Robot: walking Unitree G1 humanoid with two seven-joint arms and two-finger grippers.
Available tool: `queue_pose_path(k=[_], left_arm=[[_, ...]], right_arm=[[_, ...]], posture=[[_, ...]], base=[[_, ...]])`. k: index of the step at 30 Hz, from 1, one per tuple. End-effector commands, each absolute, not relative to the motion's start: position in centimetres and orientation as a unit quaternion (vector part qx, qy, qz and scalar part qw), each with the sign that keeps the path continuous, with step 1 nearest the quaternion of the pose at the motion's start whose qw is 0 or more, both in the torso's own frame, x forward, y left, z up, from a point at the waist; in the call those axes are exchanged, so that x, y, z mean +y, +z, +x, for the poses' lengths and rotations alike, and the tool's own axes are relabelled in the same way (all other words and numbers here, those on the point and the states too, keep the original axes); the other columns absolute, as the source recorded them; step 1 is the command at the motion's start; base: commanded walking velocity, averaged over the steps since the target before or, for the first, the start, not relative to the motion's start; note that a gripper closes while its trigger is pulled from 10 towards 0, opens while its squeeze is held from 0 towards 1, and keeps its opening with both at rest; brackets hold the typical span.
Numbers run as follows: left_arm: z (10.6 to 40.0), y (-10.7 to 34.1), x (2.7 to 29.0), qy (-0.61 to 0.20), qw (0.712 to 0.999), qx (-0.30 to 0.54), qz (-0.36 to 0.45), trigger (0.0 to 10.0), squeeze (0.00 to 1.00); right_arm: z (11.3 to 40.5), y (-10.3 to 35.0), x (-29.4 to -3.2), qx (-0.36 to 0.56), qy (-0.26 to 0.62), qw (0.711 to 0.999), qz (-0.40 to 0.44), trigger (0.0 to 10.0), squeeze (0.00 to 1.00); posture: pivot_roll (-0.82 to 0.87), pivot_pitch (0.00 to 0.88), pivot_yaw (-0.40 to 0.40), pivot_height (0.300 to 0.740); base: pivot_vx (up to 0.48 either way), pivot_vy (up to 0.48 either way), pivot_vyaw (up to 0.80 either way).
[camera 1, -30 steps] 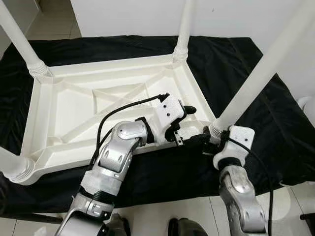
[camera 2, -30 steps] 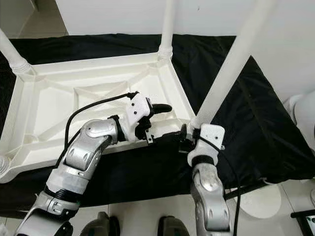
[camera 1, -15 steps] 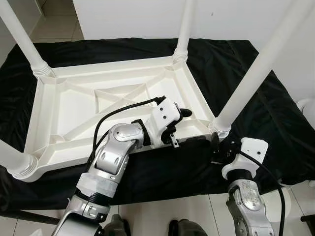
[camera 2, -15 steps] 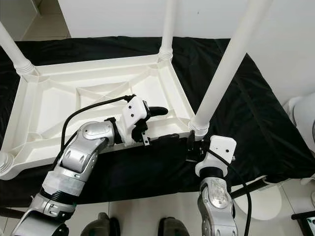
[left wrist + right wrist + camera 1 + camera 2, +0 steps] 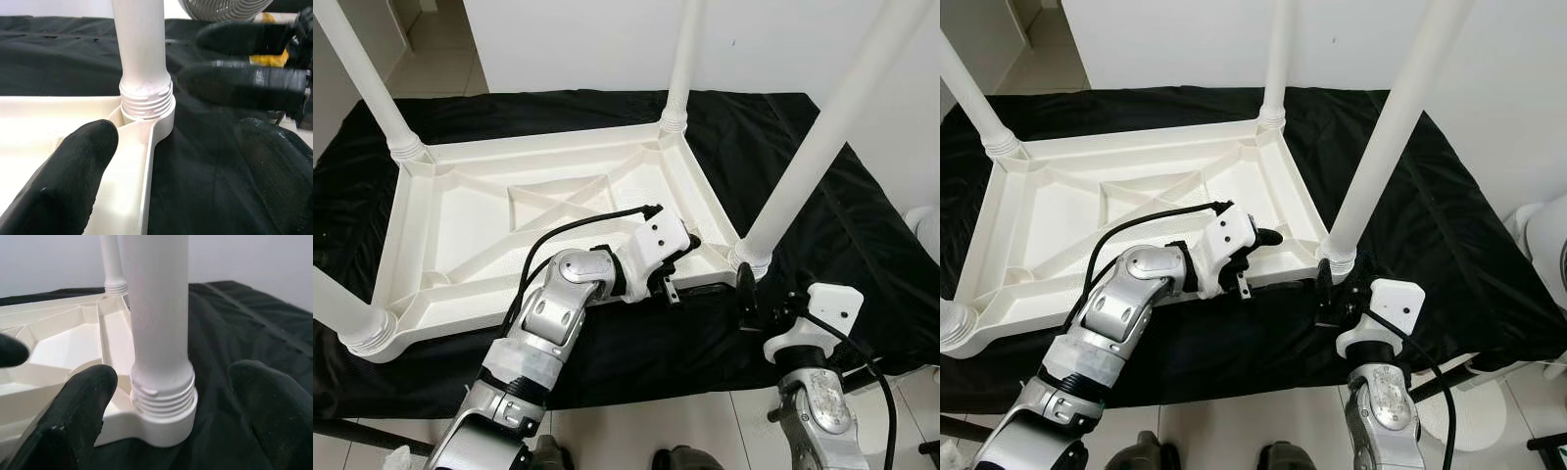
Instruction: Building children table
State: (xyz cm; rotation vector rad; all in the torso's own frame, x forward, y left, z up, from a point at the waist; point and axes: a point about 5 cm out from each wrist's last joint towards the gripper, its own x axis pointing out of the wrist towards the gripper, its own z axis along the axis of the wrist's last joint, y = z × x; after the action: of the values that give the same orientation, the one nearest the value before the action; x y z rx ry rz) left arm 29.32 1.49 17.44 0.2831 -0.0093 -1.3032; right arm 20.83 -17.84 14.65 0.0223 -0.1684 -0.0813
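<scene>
the white children's table (image 5: 489,230) lay upside down on the black cloth (image 5: 822,186) covering the desk, its ribbed underside facing up and a white leg standing in each corner socket. the near right leg (image 5: 808,162) rose from its threaded collar at the corner closest to my right arm, and i could see that collar seated in the socket in both wrist views.

my left gripper (image 5: 1252,257) sat at the near rim of the table, just beside that corner. its fingers (image 5: 63,183) were spread wide, one on the white rim side and one over the cloth, with the rim edge between them and nothing held.

my right gripper (image 5: 751,294) hovered low over the cloth just in front of the leg's base. its fingers (image 5: 73,416) were wide apart on either side of the collar, near it but not touching.

compared with a second ago, the right gripper had come off the leg: back then its wrist was up against the collar, and half a second ago it was already backing away toward me. the left gripper had kept its place at the rim. the whole view had also shifted a little, so the head camera had moved.
</scene>
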Motion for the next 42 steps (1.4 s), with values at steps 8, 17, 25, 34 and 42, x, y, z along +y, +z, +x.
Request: queue_pose_path(k=[8, 17, 25, 34, 42], left_arm=[[30.6, 17.0, 1.6, -0.504, 0.851, 0.012, 0.146, 10.0, 0.0], [30.1, 17.7, 2.2, -0.52, 0.843, -0.015, 0.134, 10.0, 0.0], [29.2, 18.9, 2.6, -0.544, 0.831, -0.039, 0.115, 10.0, 0.0], [27.3, 19.0, 2.5, -0.609, 0.787, -0.031, 0.092, 10.0, 0.0], [26.6, 18.9, 2.9, -0.622, 0.776, -0.03, 0.095, 10.0, 0.0]], right_arm=[[21.6, 14.1, -19.2, -0.082, -0.045, 0.996, -0.006, 10.0, 0.0], [23.8, 14.3, -20.9, -0.076, 0.003, 0.996, -0.04, 10.0, 0.0], [25.9, 14.2, -22.0, -0.057, 0.086, 0.993, -0.055, 10.0, 0.0], [29.2, 15.0, -22.9, -0.04, 0.171, 0.981, -0.083, 10.0, 0.0], [29.6, 14.5, -23.1, -0.001, 0.248, 0.965, -0.083, 10.0, 0.0]], posture=[[-0.06, 0.017, 0.001, 0.74], [-0.05, 0.023, 0.0, 0.74], [-0.03, 0.021, -0.01, 0.74], [-0.03, 0.025, -0.015, 0.74], [-0.03, 0.027, -0.014, 0.74]], base=[[0.0, 0.0, 0.0], [0.0, 0.0, 0.0], [0.0, 0.0, 0.0], [0.0, 0.0, 0.0], [0.0, 0.0, 0.0]])
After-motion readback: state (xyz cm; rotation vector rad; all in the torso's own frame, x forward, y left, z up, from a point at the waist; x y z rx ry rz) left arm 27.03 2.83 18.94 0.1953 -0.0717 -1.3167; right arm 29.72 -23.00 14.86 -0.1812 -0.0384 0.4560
